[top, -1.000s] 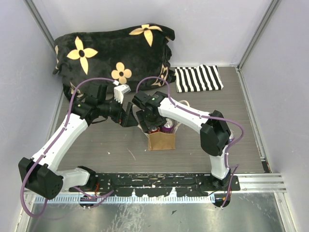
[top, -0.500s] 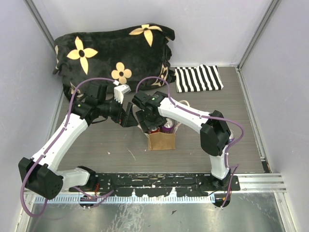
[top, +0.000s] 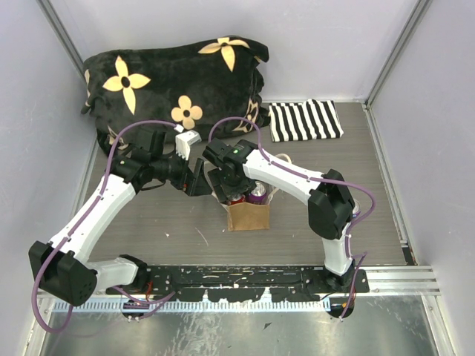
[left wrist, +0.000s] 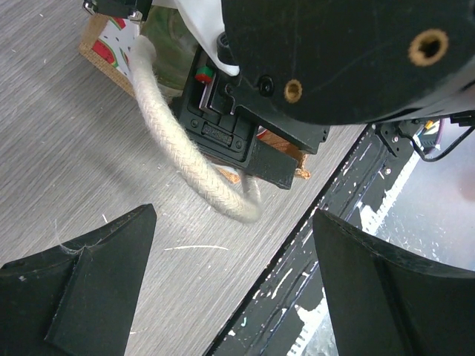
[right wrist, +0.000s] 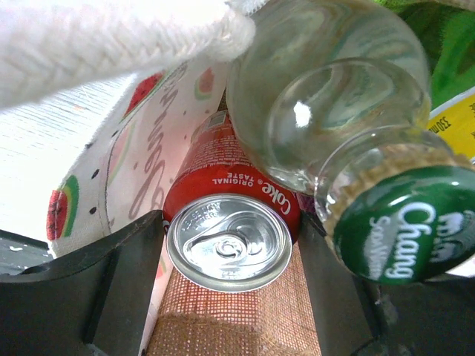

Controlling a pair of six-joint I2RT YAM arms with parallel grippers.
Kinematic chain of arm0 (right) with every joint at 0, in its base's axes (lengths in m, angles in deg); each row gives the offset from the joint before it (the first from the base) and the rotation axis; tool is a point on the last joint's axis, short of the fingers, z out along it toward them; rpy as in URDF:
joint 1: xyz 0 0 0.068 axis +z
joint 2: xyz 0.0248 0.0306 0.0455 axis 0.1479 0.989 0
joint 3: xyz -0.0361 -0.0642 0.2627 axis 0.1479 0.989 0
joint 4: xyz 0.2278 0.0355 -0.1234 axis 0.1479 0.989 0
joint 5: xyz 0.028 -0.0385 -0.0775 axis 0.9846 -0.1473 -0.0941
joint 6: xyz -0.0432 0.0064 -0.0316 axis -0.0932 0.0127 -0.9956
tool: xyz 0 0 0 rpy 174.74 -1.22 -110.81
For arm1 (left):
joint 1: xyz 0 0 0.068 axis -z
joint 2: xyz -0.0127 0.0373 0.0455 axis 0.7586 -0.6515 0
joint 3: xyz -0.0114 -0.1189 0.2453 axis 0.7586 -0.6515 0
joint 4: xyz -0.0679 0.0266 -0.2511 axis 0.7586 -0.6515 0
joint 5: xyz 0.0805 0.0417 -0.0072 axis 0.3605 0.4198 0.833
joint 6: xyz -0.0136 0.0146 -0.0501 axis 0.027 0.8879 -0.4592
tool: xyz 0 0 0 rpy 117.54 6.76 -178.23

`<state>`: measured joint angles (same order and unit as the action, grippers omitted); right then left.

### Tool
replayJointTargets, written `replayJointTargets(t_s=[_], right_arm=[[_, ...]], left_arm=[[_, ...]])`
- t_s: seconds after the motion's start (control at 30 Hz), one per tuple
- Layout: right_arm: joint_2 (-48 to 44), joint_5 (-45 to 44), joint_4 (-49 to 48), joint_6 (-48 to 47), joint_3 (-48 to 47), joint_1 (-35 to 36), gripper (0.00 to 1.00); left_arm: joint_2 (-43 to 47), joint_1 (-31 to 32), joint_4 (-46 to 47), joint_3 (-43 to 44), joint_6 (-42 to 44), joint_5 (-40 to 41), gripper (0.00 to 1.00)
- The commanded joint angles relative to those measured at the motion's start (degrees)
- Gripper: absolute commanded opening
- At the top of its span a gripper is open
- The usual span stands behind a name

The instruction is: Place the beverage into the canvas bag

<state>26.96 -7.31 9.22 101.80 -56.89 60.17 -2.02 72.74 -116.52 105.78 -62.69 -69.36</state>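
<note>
Right wrist — fingers open around Coke can

Between the right fingers the can's red side shows below its top in the bag; above them the bottle runs out of view.

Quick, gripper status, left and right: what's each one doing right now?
Left gripper: open, holding nothing.
Right gripper: open around the Coke can, down inside the canvas bag.
</note>
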Motion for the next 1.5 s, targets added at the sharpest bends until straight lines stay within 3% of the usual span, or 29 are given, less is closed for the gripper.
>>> replayJointTargets(t_s=[0.0, 0.83, 1.13, 1.3, 1.47], right_arm=[[-3.09, 0.00, -1.12, 0.25, -2.85, 0.46, 0.77], [-4.36, -4.54, 3.38, 1.18, -10.80, 0.45, 0.77], [-7.43, -13.59, 4.52, 2.97, -16.66, -0.38, 0.74], [-12.18, -17.73, 6.18, 3.60, -17.70, -4.95, 0.73], [-21.69, -15.68, 2.83, 3.25, -11.41, -16.75, 0.75]], left_arm=[[1.13, 0.07, 0.28, -0.83, 0.56, -0.58, 0.94], [1.13, 0.08, 0.19, -0.53, 0.51, -0.63, 0.94], [1.20, 0.07, 0.16, 0.24, 1.25, 0.02, 0.93], [4.32, 0.07, 2.83, 0.15, 3.15, 1.96, 0.92], [9.78, 0.16, 7.71, -0.83, 7.24, 4.97, 0.93]])
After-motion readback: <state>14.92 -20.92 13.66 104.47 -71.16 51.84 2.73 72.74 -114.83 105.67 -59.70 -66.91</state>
